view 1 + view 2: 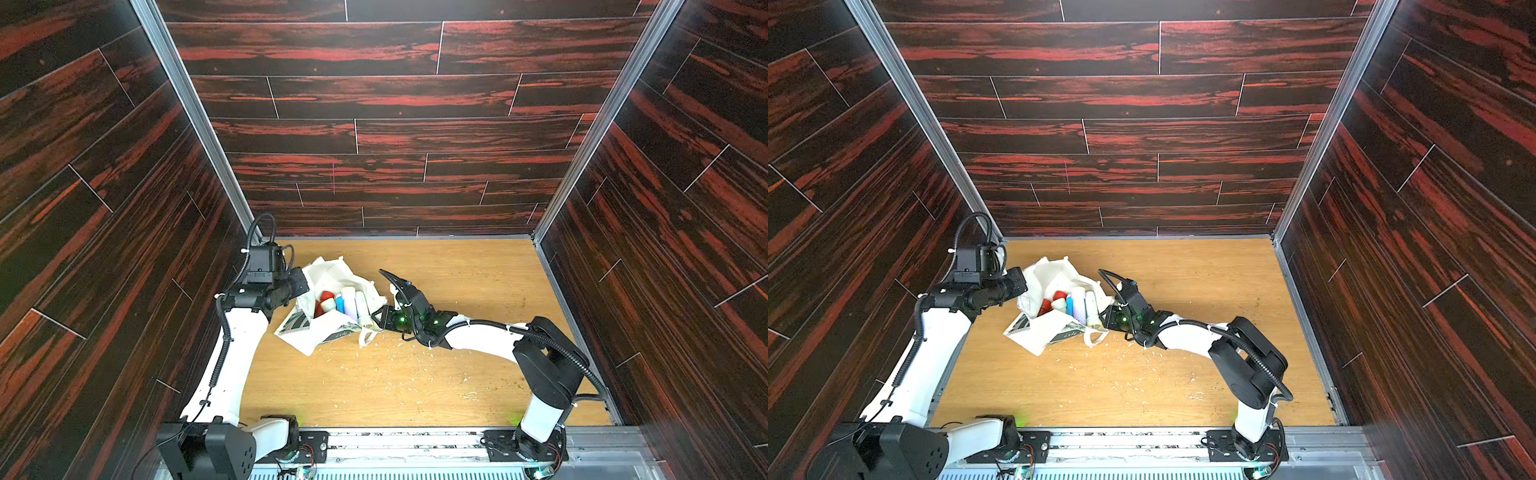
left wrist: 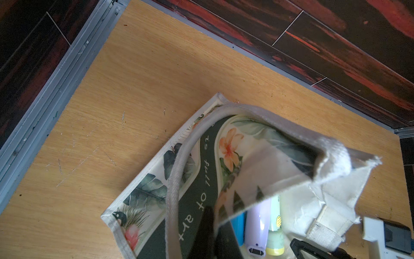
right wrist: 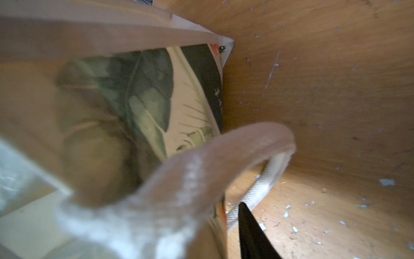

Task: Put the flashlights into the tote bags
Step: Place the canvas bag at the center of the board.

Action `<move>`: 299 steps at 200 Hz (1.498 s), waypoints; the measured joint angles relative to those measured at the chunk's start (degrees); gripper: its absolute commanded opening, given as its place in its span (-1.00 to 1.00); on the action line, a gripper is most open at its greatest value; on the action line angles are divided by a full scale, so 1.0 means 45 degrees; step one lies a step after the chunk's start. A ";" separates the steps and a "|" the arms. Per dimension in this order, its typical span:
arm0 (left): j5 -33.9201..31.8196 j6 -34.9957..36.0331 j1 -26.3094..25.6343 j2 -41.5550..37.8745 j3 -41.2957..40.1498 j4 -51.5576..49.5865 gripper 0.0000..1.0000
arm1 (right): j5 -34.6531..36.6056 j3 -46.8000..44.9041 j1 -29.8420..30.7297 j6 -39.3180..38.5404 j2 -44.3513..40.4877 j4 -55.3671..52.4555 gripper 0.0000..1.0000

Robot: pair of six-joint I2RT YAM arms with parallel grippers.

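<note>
Dark panels [image 1: 374,104] streaked with red wood grain wall in a pale oak-look tabletop [image 1: 436,382], smooth and lightly scratched, with small whitish flecks [image 1: 415,353] scattered on it.

One tote bag [image 1: 322,334] lies slumped on its side with the mouth gaping. It is off-white woven cloth, creased, and printed with green leaves, orange flowers and a dark band of white lettering [image 2: 201,170]. It has two loop handles of ribbed webbing, one [image 2: 175,172] curling over the print and one [image 3: 235,148] trailing onto the wood.

Six flashlights show in the mouth in both top views, all smooth plastic cylinders with wider heads: two red flashlights [image 1: 321,308], one blue flashlight [image 1: 340,304], one lavender flashlight [image 1: 350,303] and two cream flashlights [image 1: 362,309].

The left gripper [image 1: 305,286] has its black fingers [image 2: 207,233] pressed together on the bag's rim, holding a flap of cloth raised. The red pair lies just beyond those fingertips, inside the bag.

The right gripper [image 1: 379,316] sits against the opposite rim, just beside the longer cream flashlight. Only one black finger [image 3: 252,233] shows in its wrist view, next to the trailing handle, and its fingers are partly open, though I cannot tell whether they are still closing or closed on anything. The whole bag lies between the two sets of fingers.
</note>
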 measured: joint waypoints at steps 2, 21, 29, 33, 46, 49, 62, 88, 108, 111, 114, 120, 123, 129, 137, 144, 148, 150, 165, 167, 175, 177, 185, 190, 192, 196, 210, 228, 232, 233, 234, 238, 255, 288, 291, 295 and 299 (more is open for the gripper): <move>0.0000 0.0000 0.0000 0.0000 0.0000 0.0000 -1.00 | -0.0034 0.0015 0.0000 -0.0029 0.0005 0.0015 -0.41; 0.0000 0.0000 0.0015 0.0000 0.0000 0.0000 -1.00 | -0.0097 0.0029 0.0000 -0.0005 0.0029 0.0010 -0.63; 0.0000 0.0005 0.0024 0.0000 0.0000 0.0000 -1.00 | -0.0107 0.0024 0.0000 0.0010 0.0029 0.0019 -0.74; 0.0000 0.0000 0.0034 0.0000 0.0000 0.0000 -1.00 | -0.0058 0.0019 -0.0010 0.0053 0.0029 0.0015 -0.76; 0.0019 0.0000 0.0049 0.0000 0.0000 0.0000 -1.00 | 0.0015 0.0010 -0.0019 0.0053 0.0029 0.0024 -0.83; 0.0034 0.0000 0.0049 -0.0005 0.0000 -0.0005 -1.00 | 0.0010 0.0010 -0.0024 0.0005 0.0024 0.0024 -0.84; 0.0097 0.0000 0.0049 -0.0005 0.0000 -0.0005 -1.00 | 0.0063 0.0005 -0.0024 -0.0034 0.0019 0.0024 -0.93; 0.0165 -0.0005 0.0049 -0.0005 0.0000 -0.0005 -1.00 | 0.0248 -0.0039 -0.0019 -0.0253 -0.0010 0.0034 -1.00; 0.0257 -0.0015 0.0049 -0.0010 0.0000 0.0000 -1.00 | 0.0379 -0.0039 -0.0015 -0.0510 -0.0068 -0.0029 -1.00; 0.0272 -0.0024 0.0049 -0.0010 0.0005 0.0000 -1.00 | 0.0408 -0.0039 -0.0024 -0.0559 -0.0107 -0.0058 -1.00; 0.0291 -0.0029 0.0049 -0.0010 0.0015 -0.0005 -1.00 | 0.0423 -0.0039 -0.0029 -0.0593 -0.0141 -0.0073 -1.00; 0.0330 -0.0063 0.0049 -0.0010 0.0044 -0.0005 -1.00 | 0.0432 -0.0039 -0.0049 -0.0636 -0.0219 -0.0097 -1.00; 0.0355 -0.0073 0.0049 -0.0010 0.0063 -0.0010 -1.00 | 0.0437 -0.0039 -0.0073 -0.0670 -0.0282 -0.0121 -1.00; 0.0413 -0.0107 0.0049 -0.0010 0.0107 -0.0024 -1.00 | 0.0437 -0.0039 -0.0121 -0.0724 -0.0408 -0.0189 -1.00; 0.0515 -0.0160 0.0049 -0.0010 0.0170 -0.0073 -1.00 | 0.0413 -0.0039 -0.0223 -0.0806 -0.0597 -0.0321 -1.00; 0.0622 -0.0219 0.0044 -0.0010 0.0228 -0.0131 -1.00 | 0.0379 -0.0024 -0.0355 -0.0865 -0.0772 -0.0481 -1.00; 0.0670 -0.0253 0.0044 -0.0010 0.0253 -0.0151 -1.00 | 0.0350 -0.0010 -0.0427 -0.0899 -0.0855 -0.0568 -1.00; 0.0690 -0.0257 0.0039 -0.0005 0.0272 -0.0165 -1.00 | 0.0340 0.0005 -0.0486 -0.0913 -0.0908 -0.0641 -1.00; 0.0826 -0.0437 0.0015 0.0034 0.0423 -0.0233 -1.00 | 0.0238 0.0180 -0.0908 -0.1035 -0.1224 -0.1083 -1.00; 0.0835 -0.0452 0.0005 0.0044 0.0452 -0.0243 -1.00 | 0.0219 0.0219 -0.0976 -0.1035 -0.1258 -0.1156 -1.00; 0.0899 -0.0544 -0.0049 0.0097 0.0559 -0.0282 -1.00 | 0.0155 0.0413 -0.1209 -0.1127 -0.1365 -0.1438 -1.00; 0.0918 -0.0573 -0.0073 0.0121 0.0583 -0.0287 -1.00 | 0.0131 0.0471 -0.1277 -0.1151 -0.1389 -0.1515 -1.00; 0.0952 -0.0665 -0.0209 0.0248 0.0724 -0.0316 -1.00 | 0.0049 0.0695 -0.1496 -0.1234 -0.1447 -0.1763 -1.00; 0.0962 -0.0709 -0.0316 0.0359 0.0826 -0.0335 -1.00 | 0.0000 0.0865 -0.1647 -0.1316 -0.1472 -0.1914 -1.00; 0.0962 -0.0733 -0.0364 0.0403 0.0874 -0.0335 -1.00 | -0.0024 0.0918 -0.1685 -0.1331 -0.1477 -0.1953 -1.00; 0.0967 -0.0767 -0.0466 0.0525 0.0971 -0.0340 -1.00 | -0.0058 0.1093 -0.1812 -0.1394 -0.1481 -0.2113 -1.00; 0.1015 -0.0889 -0.0850 0.1005 0.1321 -0.0306 -1.00 | -0.0185 0.1637 -0.2234 -0.1622 -0.1481 -0.2584 -1.00; 0.1112 -0.1083 -0.1355 0.1651 0.1608 -0.0073 -1.00 | -0.0321 0.2322 -0.2817 -0.1904 -0.1481 -0.3347 -1.00; 0.1151 -0.1151 -0.1472 0.1821 0.1681 0.0000 -1.00 | -0.0350 0.2477 -0.2968 -0.1967 -0.1481 -0.3521 -1.00; 0.1161 -0.1161 -0.1491 0.1851 0.1695 0.0015 -1.00 | -0.0350 0.2501 -0.2987 -0.1977 -0.1481 -0.3551 -1.00; 0.1185 -0.1166 -0.1520 0.1914 0.1715 0.0034 -1.00 | -0.0350 0.2526 -0.3011 -0.1991 -0.1481 -0.3575 -1.00; 0.1234 -0.1239 -0.1627 0.2098 0.1787 0.0112 -1.00 | -0.0384 0.2667 -0.3167 -0.2050 -0.1481 -0.3750 -1.00; 0.1399 -0.1452 -0.2030 0.2885 0.2225 0.0408 -1.00 | -0.0418 0.3055 -0.3769 -0.2283 -0.1481 -0.4255 -1.00; 0.1651 -0.1695 -0.2793 0.4221 0.3419 0.0670 -1.00 | -0.0384 0.3492 -0.4711 -0.2681 -0.1481 -0.5158 -1.00; 0.1671 -0.1705 -0.2851 0.4284 0.3497 0.0680 -1.00 | -0.0384 0.3517 -0.4770 -0.2725 -0.1486 -0.5241 -1.00; 0.1681 -0.1724 -0.2924 0.4381 0.3594 0.0709 -1.00 | -0.0374 0.3560 -0.4843 -0.2773 -0.1481 -0.5338 -1.00; 0.1685 -0.1729 -0.2992 0.4454 0.3682 0.0724 -1.00 | -0.0364 0.3594 -0.4891 -0.2812 -0.1481 -0.5416 -1.00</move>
